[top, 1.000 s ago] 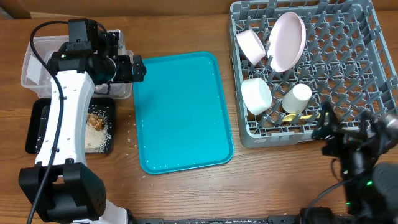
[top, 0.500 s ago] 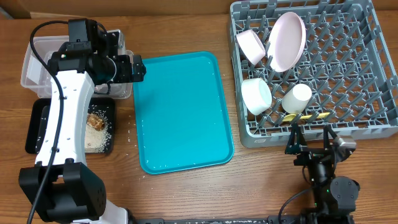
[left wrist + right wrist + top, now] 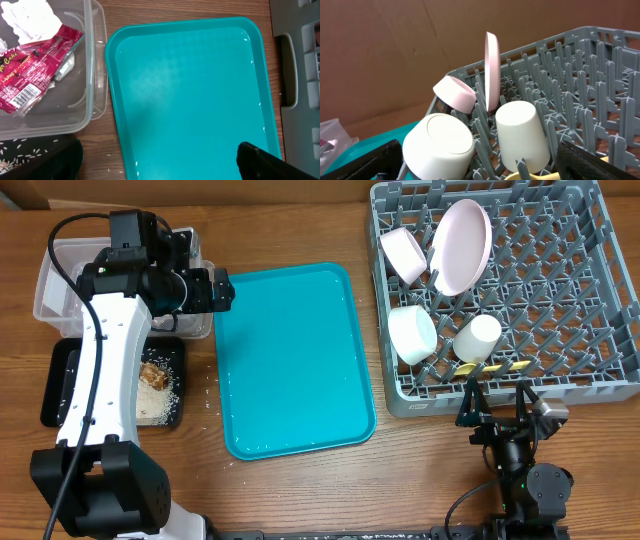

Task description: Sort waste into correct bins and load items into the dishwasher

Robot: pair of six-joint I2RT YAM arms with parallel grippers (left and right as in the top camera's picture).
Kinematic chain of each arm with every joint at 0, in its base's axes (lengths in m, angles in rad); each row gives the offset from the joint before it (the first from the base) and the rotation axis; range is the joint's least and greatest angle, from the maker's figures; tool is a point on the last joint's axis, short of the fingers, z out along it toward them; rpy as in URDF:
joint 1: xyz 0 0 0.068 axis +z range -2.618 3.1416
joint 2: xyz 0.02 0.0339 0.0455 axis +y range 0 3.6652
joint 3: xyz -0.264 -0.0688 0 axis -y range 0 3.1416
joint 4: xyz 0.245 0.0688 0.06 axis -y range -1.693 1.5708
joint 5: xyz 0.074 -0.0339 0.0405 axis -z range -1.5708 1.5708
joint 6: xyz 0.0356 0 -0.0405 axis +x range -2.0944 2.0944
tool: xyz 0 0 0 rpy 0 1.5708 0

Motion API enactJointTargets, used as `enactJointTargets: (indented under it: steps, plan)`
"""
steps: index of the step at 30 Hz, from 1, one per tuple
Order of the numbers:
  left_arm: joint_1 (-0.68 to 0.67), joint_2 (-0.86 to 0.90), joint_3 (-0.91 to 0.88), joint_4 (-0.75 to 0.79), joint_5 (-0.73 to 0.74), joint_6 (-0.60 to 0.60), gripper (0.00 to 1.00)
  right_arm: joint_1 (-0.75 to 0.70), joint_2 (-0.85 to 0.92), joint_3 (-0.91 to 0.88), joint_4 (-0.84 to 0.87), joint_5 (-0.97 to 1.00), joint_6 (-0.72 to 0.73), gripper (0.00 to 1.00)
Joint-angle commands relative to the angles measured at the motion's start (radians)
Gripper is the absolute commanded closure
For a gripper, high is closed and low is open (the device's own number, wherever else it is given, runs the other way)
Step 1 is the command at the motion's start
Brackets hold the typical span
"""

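Both spread, empty: the right gripper (image 3: 497, 405) sits just before the front edge of the large grey plastic dish rack (image 3: 600, 300), where the small yellow plastic spoon (image 3: 468, 370) seems to lie crosswise — the left gripper (image 3: 222, 288) hangs well apart, beside the clear plastic tub (image 3: 95, 60).

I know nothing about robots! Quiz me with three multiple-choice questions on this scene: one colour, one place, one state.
1. What colour is the upright plate in the grey rack? A green B pale pink C black
2. Where is the red wrapper? A on the floor B in the grey rack C in the clear tub
3. How is the right gripper? A open, holding nothing B shut on a fork C shut on a bottle
Answers: B, its face shows pink from overhead; C, it lies inside the tub's clear walls; A, its fingers stand apart with nothing gripped.
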Motion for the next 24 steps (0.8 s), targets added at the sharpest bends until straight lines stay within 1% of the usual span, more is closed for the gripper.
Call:
enactJointTargets:
  steps: [1,11,14,15,16,18,21,22,24]
  plan:
    - [0.0,-0.007,0.021,-0.002,0.002,0.011,0.0,-0.004,-0.012,-0.012,0.007,0.001,0.003,0.0]
    - [0.007,-0.007,0.02,-0.005,0.002,0.012,0.0,-0.004,-0.012,-0.012,0.007,0.001,0.003,0.0]
    - [0.004,-0.049,0.02,-0.005,0.002,0.012,0.0,-0.004,-0.012,-0.012,0.007,0.001,0.003,0.0]
    - [-0.001,-0.076,0.02,-0.006,0.001,0.012,0.0,-0.004,-0.012,-0.012,0.007,0.001,0.003,0.0]
    - [-0.017,-0.138,0.019,-0.008,-0.005,0.017,0.0,-0.004,-0.012,-0.012,0.007,0.001,0.004,0.0]
    - [-0.041,-0.231,0.018,-0.041,-0.101,0.042,0.0,-0.004,-0.012,-0.012,0.007,0.001,0.003,0.0]
    - [-0.061,-0.354,-0.005,-0.046,-0.18,0.042,0.0,-0.004,-0.012,-0.012,0.007,0.001,0.003,0.0]
    - [-0.062,-0.404,-0.03,-0.034,-0.192,0.043,0.0,-0.004,-0.012,-0.012,0.007,0.001,0.003,0.0]
    - [-0.051,-0.517,-0.119,0.045,-0.199,0.054,0.0,-0.004,-0.012,-0.012,0.007,0.001,0.003,0.0]
